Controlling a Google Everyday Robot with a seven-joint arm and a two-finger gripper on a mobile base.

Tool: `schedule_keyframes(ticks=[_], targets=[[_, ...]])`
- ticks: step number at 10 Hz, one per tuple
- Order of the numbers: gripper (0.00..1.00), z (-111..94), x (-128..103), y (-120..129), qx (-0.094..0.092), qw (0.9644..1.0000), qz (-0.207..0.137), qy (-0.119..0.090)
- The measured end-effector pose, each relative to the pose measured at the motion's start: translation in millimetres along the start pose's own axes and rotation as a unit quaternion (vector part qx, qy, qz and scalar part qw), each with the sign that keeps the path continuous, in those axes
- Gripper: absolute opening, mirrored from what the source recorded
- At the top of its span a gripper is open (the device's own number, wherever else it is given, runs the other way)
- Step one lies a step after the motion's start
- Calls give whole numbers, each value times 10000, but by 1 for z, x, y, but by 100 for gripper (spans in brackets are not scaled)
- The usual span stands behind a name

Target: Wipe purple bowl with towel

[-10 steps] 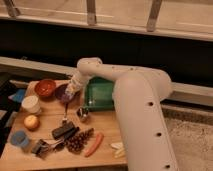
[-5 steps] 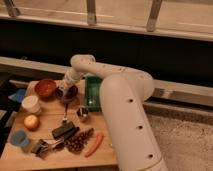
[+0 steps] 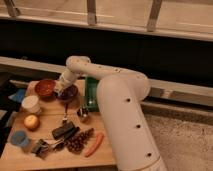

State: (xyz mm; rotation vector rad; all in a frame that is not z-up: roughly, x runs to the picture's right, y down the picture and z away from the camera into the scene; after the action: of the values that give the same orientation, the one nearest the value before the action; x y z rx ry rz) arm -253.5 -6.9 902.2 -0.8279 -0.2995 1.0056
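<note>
gripper (image 3: 61, 90) low over the left rim of the purple bowl (image 3: 70, 94), far side of the tabletop (image 3: 60, 159). red-orange bowl (image 3: 45, 88) just left of it. whether gripper is clenched or released: cannot tell.

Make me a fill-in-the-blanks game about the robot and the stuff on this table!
1. The gripper is down at the purple bowl, on a table made of ____.
2. The tray partly hidden behind the arm is coloured ____.
3. The long orange vegetable near the table's front edge is a ____.
Missing words: wood; green; carrot.
</note>
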Motion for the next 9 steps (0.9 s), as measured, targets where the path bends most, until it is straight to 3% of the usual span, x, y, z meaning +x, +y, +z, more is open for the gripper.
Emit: schedule_keyframes(ticks=[3,5,9], targets=[[14,-31,45,-8,135,9994,298,84],[14,-41,57,-21,237,9987,454,87],[14,-36,38,-42,300,9990,337,51]])
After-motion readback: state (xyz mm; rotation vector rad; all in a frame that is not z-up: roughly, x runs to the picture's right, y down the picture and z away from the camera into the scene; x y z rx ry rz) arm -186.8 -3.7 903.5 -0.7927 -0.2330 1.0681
